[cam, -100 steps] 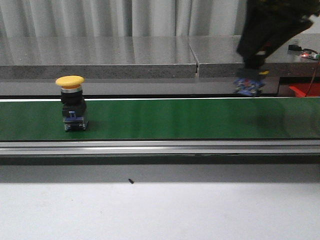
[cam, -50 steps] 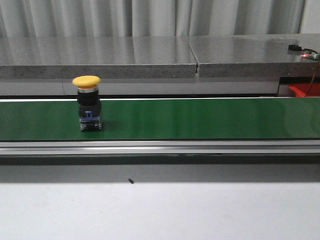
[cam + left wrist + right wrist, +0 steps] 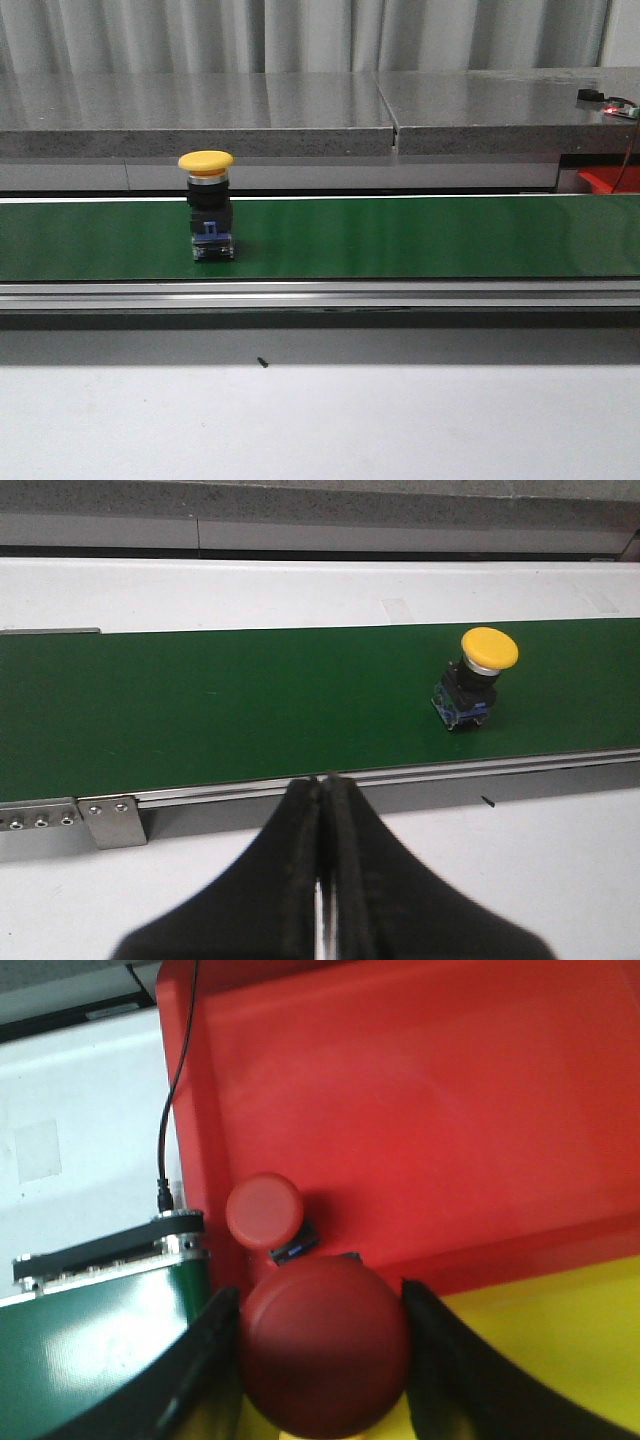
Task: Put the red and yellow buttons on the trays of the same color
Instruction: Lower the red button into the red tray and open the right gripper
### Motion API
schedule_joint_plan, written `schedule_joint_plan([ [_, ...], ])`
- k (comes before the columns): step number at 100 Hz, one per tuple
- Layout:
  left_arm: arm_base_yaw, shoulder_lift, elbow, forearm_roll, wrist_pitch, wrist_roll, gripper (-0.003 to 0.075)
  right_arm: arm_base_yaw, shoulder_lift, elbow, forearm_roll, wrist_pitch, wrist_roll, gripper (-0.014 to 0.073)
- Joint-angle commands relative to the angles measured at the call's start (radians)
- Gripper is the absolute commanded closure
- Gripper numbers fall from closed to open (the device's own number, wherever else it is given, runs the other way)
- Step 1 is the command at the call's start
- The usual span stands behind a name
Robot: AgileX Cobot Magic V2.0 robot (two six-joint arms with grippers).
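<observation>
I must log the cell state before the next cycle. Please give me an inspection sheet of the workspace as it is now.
Surface: green belt, one button on it; white table in front.
Job's things: yellow button upright on the belt, untouched. Red tray holds one red button; a second red button is in the right end effector. Yellow tray beside the red tray.
Clutter: small dark speck on the table.
End effectors: left end effector shut, empty, short of the belt. Right end effector shut on the second red button, near the red tray's edge.
Cables: black cable along the red tray.
Surroundings: grey ledge, curtain behind.
</observation>
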Motion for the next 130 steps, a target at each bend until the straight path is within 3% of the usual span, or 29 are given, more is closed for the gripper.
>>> schedule_joint_plan([
  [1, -0.008, 0.005, -0.028, -0.017, -0.066, -0.005, 0.0739, 0.009, 0.007, -0.076, 0.039, -0.083, 0.000, 0.0504],
  [53, -0.008, 0.005, -0.028, -0.017, -0.066, -0.005, 0.0739, 0.124, 0.436, -0.630, 0.017, 0.120, -0.003, 0.0504],
  [114, -0.008, 0.005, -0.028, -0.017, -0.066, -0.005, 0.0738, 0.143, 0.578, -0.664, -0.042, 0.128, -0.015, 0.0501],
  [124, -0.008, 0.005, -0.028, -0.017, -0.066, -0.005, 0.0739, 0.143, 0.578, -0.664, -0.042, 0.132, -0.016, 0.0410],
  [130, -0.008, 0.005, -0.028, -0.017, -0.066, -0.005, 0.0738, 0.143, 0.578, -0.664, -0.044, 0.144, -0.017, 0.0274],
])
